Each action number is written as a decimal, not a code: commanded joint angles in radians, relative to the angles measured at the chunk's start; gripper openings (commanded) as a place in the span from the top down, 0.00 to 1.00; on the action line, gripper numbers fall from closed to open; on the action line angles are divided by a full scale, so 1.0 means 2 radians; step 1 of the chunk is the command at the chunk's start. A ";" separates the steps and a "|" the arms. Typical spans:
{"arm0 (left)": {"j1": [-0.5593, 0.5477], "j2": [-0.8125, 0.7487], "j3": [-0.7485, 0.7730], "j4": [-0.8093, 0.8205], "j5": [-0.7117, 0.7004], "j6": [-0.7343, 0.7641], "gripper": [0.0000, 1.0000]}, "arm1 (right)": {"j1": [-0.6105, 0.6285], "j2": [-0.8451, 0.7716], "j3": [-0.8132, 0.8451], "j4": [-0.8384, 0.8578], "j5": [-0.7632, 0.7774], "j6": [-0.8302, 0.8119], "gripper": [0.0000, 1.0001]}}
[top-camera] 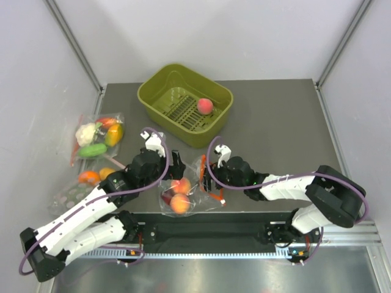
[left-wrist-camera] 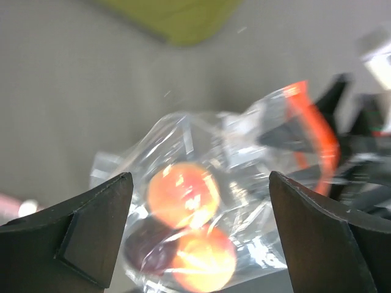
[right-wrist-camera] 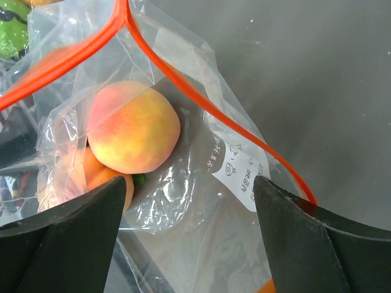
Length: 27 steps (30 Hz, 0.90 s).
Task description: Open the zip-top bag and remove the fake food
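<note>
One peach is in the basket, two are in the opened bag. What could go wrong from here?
The left gripper and right gripper both stand open at the bag, unheld near the table's front edge: a nudge may push it off. Closing on a peach may also pinch loose plastic and lift the whole bag.

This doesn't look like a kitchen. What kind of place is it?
Probably a robot test booth: plain pale walls box in a grey table, a left arm and right arm are bolted at its near edge, and the food is toy peaches in a zip-top bag.
</note>
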<state>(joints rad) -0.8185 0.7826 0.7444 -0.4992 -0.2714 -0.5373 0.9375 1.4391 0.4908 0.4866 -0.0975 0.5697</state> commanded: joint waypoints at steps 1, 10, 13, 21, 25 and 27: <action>-0.002 -0.002 -0.012 -0.052 -0.054 -0.054 0.03 | -0.005 -0.020 0.003 0.011 0.003 -0.001 0.15; -0.003 0.014 -0.052 -0.075 -0.062 -0.100 0.01 | -0.009 -0.051 0.002 -0.009 0.010 -0.007 0.15; -0.003 0.024 -0.059 -0.075 -0.067 -0.109 0.01 | -0.012 -0.062 0.001 -0.017 0.010 -0.011 0.15; -0.003 0.050 -0.106 -0.020 -0.019 -0.124 0.38 | -0.016 -0.068 0.000 -0.018 0.000 -0.016 0.14; -0.003 0.059 -0.116 -0.002 -0.002 -0.126 0.74 | -0.016 -0.059 -0.001 -0.001 -0.026 -0.019 0.15; -0.003 0.060 -0.126 0.017 0.012 -0.127 0.81 | -0.015 -0.054 -0.005 0.016 -0.046 -0.019 0.15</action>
<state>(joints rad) -0.8211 0.8974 0.5201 -0.5316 -0.2981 -0.7856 0.9131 1.3270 0.4900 0.4366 -0.1295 0.5495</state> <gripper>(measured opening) 0.213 0.854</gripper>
